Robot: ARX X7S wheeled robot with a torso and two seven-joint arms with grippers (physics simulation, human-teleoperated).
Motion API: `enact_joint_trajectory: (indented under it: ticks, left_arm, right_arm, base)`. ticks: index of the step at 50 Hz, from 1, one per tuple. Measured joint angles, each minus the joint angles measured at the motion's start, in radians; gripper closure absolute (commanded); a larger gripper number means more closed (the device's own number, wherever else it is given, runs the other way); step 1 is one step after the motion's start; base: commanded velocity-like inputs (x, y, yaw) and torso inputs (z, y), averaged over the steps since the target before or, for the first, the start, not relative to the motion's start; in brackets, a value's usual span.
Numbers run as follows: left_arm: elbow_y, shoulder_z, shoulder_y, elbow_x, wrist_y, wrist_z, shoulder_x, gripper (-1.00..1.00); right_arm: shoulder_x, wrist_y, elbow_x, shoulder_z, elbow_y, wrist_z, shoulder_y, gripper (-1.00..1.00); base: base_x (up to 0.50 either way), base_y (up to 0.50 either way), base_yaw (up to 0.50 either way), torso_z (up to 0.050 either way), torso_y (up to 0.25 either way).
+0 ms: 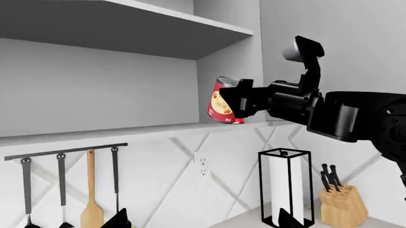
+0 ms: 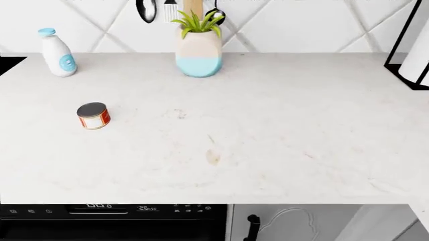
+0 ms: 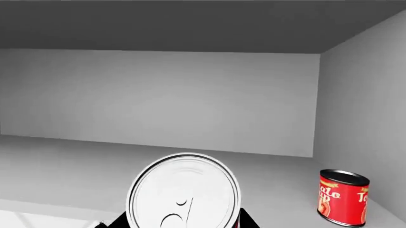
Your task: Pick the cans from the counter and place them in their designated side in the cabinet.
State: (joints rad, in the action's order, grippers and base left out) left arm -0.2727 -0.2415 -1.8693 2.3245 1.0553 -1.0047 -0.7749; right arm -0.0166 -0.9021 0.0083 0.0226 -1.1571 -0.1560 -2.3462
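My right gripper [image 1: 231,102] is shut on a red can with a yellow label [image 1: 222,102] and holds it tilted at the right end of the open cabinet's lower shelf [image 1: 95,129]. In the right wrist view that can's pale lid [image 3: 184,190] sits between my right gripper's [image 3: 184,223] dark fingertips, over the shelf floor [image 3: 63,161]. Another red can with a dark top [image 3: 343,197] stands on the shelf by the right wall. A squat red-and-white can [image 2: 93,116] stands on the counter [image 2: 268,140] at the left. My left gripper [image 1: 203,221] is open and empty, below the cabinet.
A white bottle with a blue cap [image 2: 57,52] and a potted plant [image 2: 199,50] stand at the counter's back. A paper towel holder [image 1: 285,190] and a knife block [image 1: 343,204] stand at the right. Utensils hang on a rail [image 1: 63,156]. An upper shelf [image 1: 127,23] spans the cabinet.
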Motion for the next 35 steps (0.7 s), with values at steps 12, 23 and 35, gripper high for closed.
enact_joint_trajectory:
  ticks: [12, 23, 35]
  left_arm:
    - [-0.002, -0.003, -0.001, -0.001, -0.003, 0.004, -0.002, -1.0]
    - [-0.006, -0.001, 0.006, -0.009, -0.007, 0.013, -0.001, -1.0]
    - [-0.006, -0.006, 0.005, -0.012, -0.011, 0.017, -0.001, -1.0]
  right_arm:
    - [0.0, 0.0, 0.0, 0.0, 0.0, 0.0, 0.0, 1.0]
    - [0.0, 0.0, 0.0, 0.0, 0.0, 0.0, 0.0, 1.0]
    - [0.0, 0.0, 0.0, 0.0, 0.0, 0.0, 0.0, 1.0]
  base:
    - [0.19, -0.08, 0.0, 0.0, 0.002]
    - [0.19, -0.08, 0.0, 0.0, 0.001]
    - [0.19, -0.08, 0.0, 0.0, 0.002]
